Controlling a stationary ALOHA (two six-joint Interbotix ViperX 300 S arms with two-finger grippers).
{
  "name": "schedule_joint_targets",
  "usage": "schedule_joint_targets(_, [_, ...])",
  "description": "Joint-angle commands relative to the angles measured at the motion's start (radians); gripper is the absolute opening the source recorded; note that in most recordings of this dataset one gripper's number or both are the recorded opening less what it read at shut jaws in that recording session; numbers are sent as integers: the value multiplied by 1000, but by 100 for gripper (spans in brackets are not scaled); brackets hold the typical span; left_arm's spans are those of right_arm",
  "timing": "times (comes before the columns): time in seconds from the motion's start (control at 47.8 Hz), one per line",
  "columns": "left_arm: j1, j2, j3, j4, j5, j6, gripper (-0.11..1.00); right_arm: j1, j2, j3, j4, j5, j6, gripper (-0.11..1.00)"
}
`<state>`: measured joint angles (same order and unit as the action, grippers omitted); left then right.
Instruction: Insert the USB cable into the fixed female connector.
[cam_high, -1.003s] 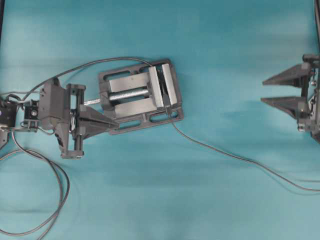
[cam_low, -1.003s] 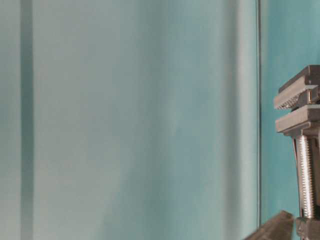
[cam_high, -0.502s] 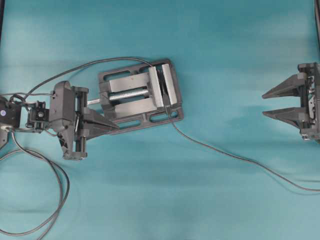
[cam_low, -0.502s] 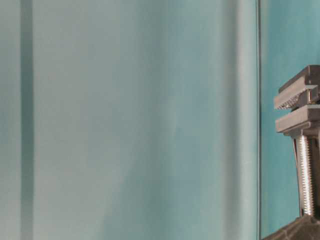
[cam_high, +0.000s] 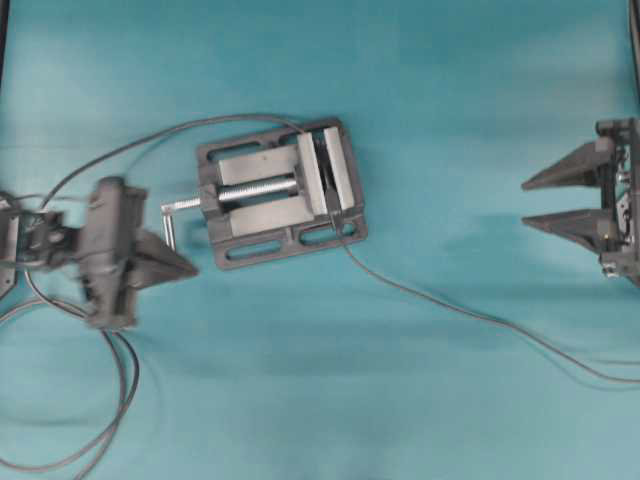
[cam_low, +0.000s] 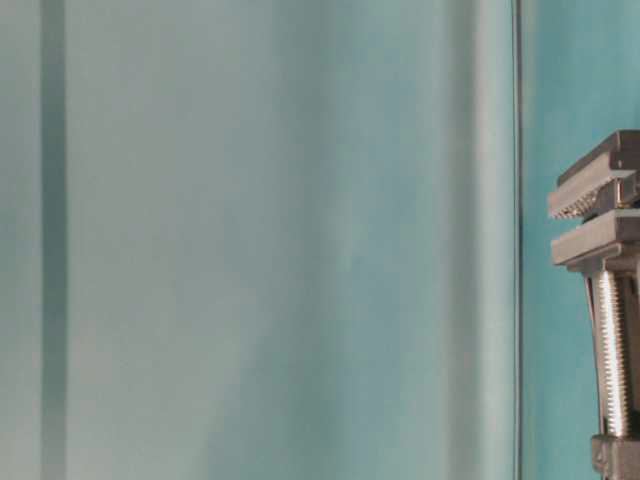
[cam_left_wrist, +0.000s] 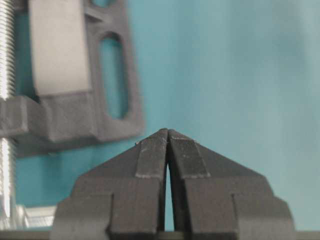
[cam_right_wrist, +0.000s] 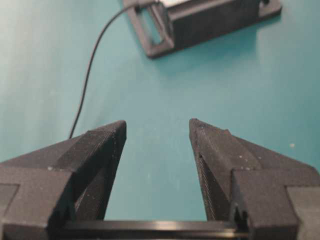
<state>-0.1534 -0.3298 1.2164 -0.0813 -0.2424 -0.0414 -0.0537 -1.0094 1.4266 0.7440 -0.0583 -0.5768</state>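
Left end effector (cam_high: 190, 268) backed off vise (cam_high: 280, 193), USB cable (cam_high: 480, 318) well right

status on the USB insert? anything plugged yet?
The USB plug looks plugged in already. The thin dark grey USB cable lies loose on the teal table, trailing from the grey metal vise. Neither pincer holds anything: the left pincer is shut and empty beside the vise, the right pincer open. Grasping the plug and inserting it look done.

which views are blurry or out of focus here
Overhead view: the left gripper is smeared by motion, while the vise and right gripper look sharp. Table-level view: mostly a soft teal blur, only the vise at the right edge crisp. Left wrist view: the vise behind the fingers is soft.
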Motion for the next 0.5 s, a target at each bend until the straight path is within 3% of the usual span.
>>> schedule_joint_targets(0.0, [-34, -156, 37, 3, 64, -3, 2, -2, 3, -11, -3, 12, -3, 59])
schedule_joint_targets(0.105, [-44, -374, 71, 3, 245, -2, 2, -2, 3, -14, -17, 40, -17, 59])
schedule_joint_targets(0.209, [-44, -572, 77, -2, 500, -17, 2, -3, 2, -21, -86, 38, -29, 59])
schedule_joint_targets(0.334, [-44, -776, 91, 26, 506, 8, 2, -9, -12, -20, -167, 17, -31, 59])
schedule_joint_targets(0.481, [-40, -865, 110, 31, 500, 11, 2, -11, -57, 8, -190, 48, -17, 59])
